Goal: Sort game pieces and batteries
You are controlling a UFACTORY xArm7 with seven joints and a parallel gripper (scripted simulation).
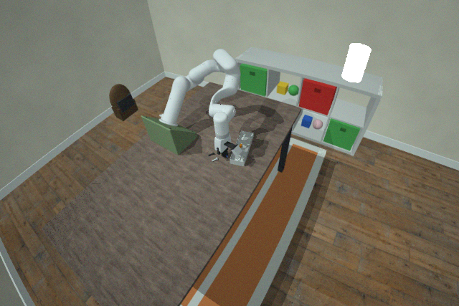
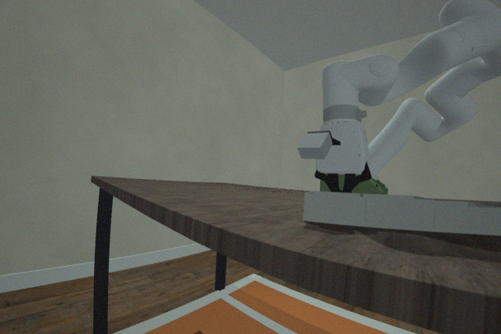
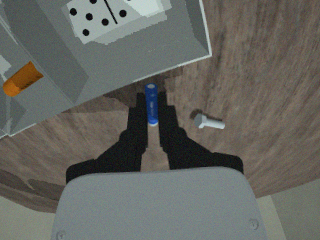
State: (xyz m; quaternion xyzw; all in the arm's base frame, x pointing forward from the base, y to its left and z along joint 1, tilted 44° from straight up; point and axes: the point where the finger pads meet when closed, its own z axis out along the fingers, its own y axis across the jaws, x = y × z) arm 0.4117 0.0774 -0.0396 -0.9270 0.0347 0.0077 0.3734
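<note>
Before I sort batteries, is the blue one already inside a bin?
No, the blue battery sits between the gripper's fingers, outside the bins.

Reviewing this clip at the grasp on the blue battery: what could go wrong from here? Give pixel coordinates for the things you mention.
The gripper [image 1: 224,154] [image 3: 151,104] has its fingers around the blue battery [image 3: 152,105]; a narrow cylinder like that might roll or twist in the grip when lifted.

The fingertips are close to the wall of the grey bins [image 1: 237,163] [image 2: 336,206] [image 3: 172,67], so a low sideways move could knock or shift them.

The pale bolt [image 1: 214,159] [image 3: 210,121] lies beside one finger and might get nudged, though it should simply stay on the table.
</note>
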